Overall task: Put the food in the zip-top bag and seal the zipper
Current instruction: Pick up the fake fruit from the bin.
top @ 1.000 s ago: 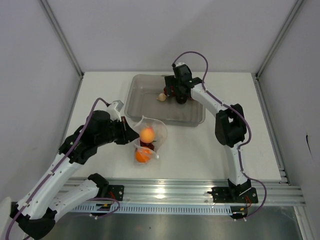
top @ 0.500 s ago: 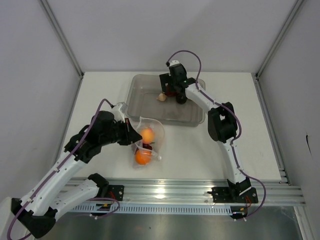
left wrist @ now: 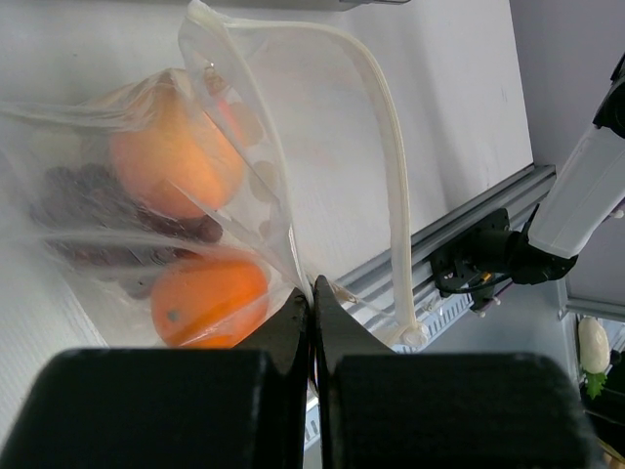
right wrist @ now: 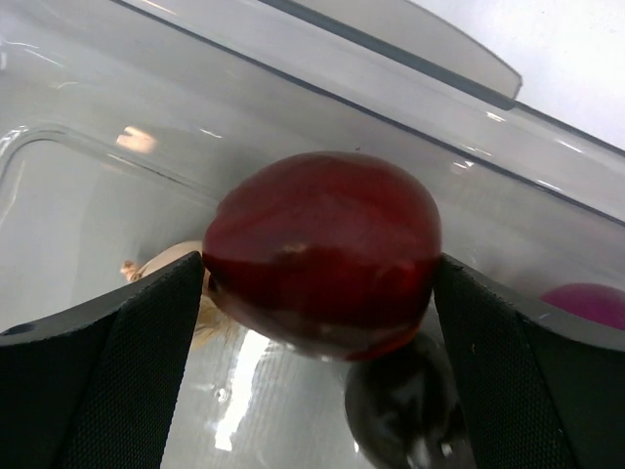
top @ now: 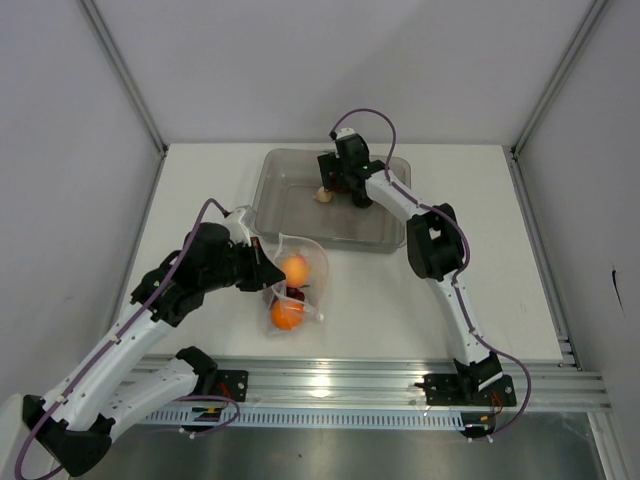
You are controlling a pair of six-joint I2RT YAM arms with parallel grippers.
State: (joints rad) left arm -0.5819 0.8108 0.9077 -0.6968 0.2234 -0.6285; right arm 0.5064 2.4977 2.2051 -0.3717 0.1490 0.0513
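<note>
The clear zip-top bag (top: pixel 300 275) lies on the table in front of the tray, mouth open, its zipper strip (left wrist: pixel 386 166) arching up. Inside it are a peach (left wrist: pixel 176 161), an orange (left wrist: pixel 207 301) and a dark grape bunch (left wrist: pixel 93 195). My left gripper (left wrist: pixel 313 305) is shut on the bag's edge near the mouth corner. My right gripper (top: pixel 343 185) is inside the grey tray (top: pixel 290 205), open around a dark red fruit (right wrist: pixel 322 249). Under it lie a blackish fruit (right wrist: pixel 405 410), a beige bulb (right wrist: pixel 195 293) and a purple ball (right wrist: pixel 586 303).
The tray stands at the back middle of the white table. A metal rail (top: pixel 380 385) with the arm bases runs along the near edge. Grey walls close in the left, back and right sides.
My right gripper has shifted left inside the tray and its arm has folded closer to it. My left gripper has drawn the bag's edge slightly nearer.
</note>
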